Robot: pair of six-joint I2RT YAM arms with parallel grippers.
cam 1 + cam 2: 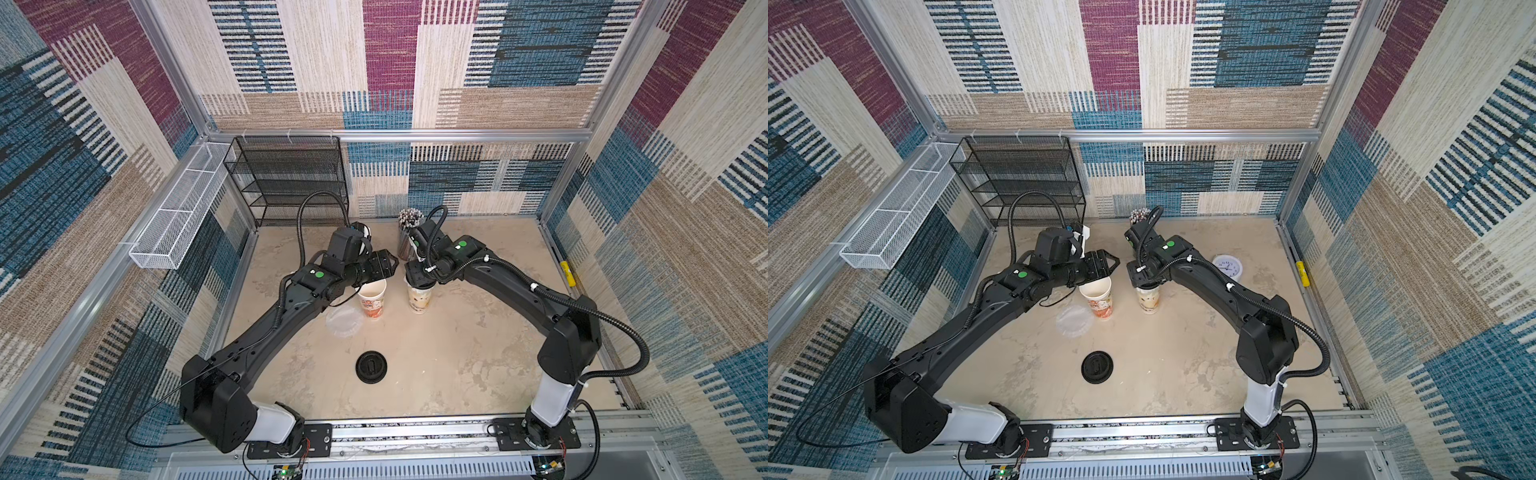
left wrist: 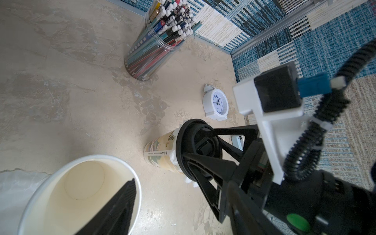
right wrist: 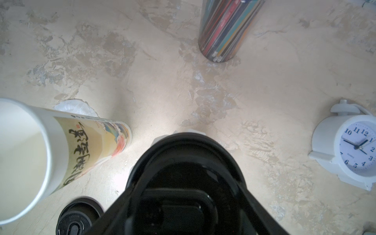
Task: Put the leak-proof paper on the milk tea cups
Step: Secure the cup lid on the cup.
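standing side by side at mid-desk are the two milk tea cups: the red-orange cup [image 1: 372,300] on the left, its mouth bare, and the beige cup [image 1: 419,301] on the right, capped with a black lid [image 2: 189,138]. one sheet of leak-proof paper [image 2: 175,160] sits under that lid, its crinkled fringe showing below the lid's rim in the left wrist view. the other sheet [image 1: 344,322] lies flat on the desk [image 1: 457,353], just near-left of the red-orange cup's base. the right tool [image 1: 420,281] is down on the beige cup with its jaws spread wide on either side of the lid; whether they squeeze it i cannot tell. the left tool [image 1: 390,266] hangs open and empty just above the far edge of the red-orange cup's rim, one finger [image 2: 120,205] over the mouth. a spare black lid [image 1: 371,366] lies on the desk, nearer than both cups. a clear holder of sticks [image 1: 406,235] stands just far of the beige cup, and a white clock [image 1: 1227,265] lies further right.
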